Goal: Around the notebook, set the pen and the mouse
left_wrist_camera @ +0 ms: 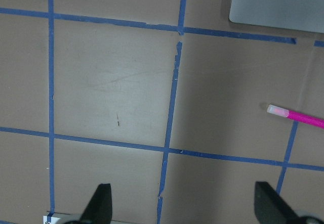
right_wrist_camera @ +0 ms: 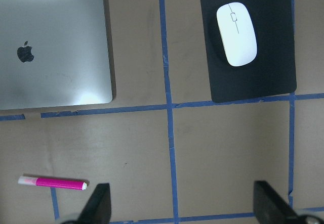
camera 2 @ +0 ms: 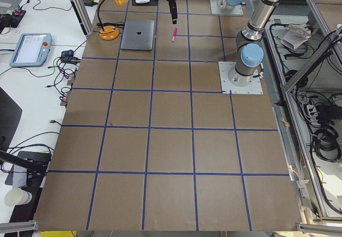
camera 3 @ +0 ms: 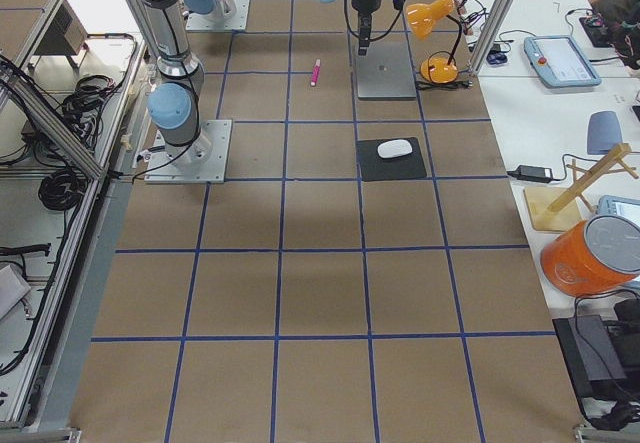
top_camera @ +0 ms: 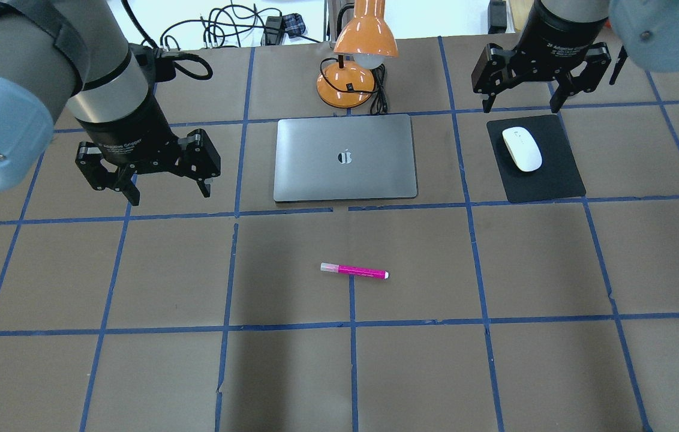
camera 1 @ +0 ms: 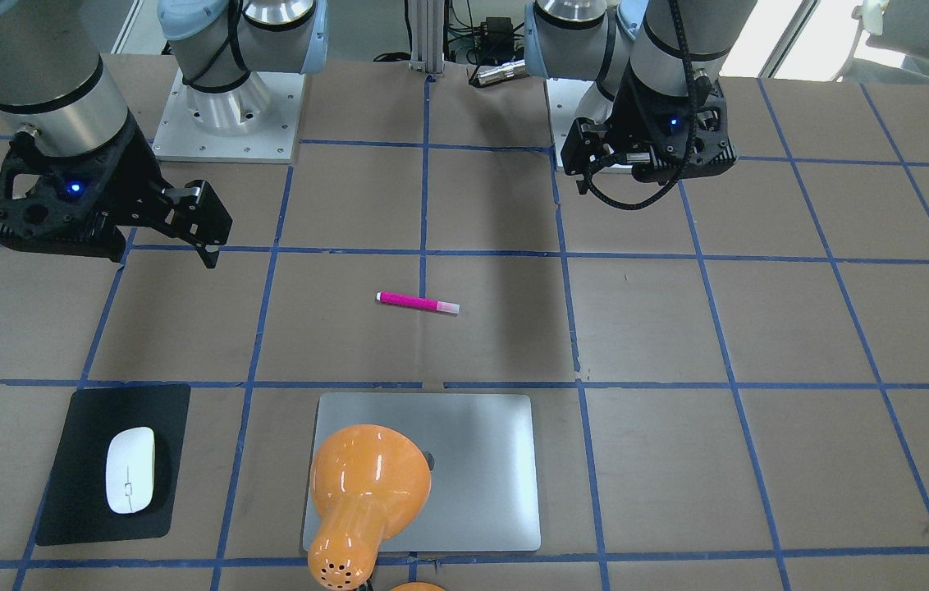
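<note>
The magenta pen (top_camera: 354, 271) lies flat on the brown table, in front of the shut silver notebook (top_camera: 345, 157). The white mouse (top_camera: 521, 149) rests on a black mat (top_camera: 540, 180) to the notebook's right. My left gripper (top_camera: 147, 180) hovers open and empty, left of the notebook. My right gripper (top_camera: 522, 99) hangs open and empty above the table just in front of the mat's near edge. The left wrist view shows the pen (left_wrist_camera: 296, 116) at its right edge and a notebook corner (left_wrist_camera: 278, 1). The right wrist view shows the mouse (right_wrist_camera: 236, 33), notebook (right_wrist_camera: 53, 47) and pen (right_wrist_camera: 52, 183).
An orange desk lamp (top_camera: 354, 66) stands just behind the notebook, its shade leaning over the notebook's far edge, with its cord beside it. Blue tape lines mark a grid across the table. Both arm bases (camera 1: 226, 115) sit at the robot's side.
</note>
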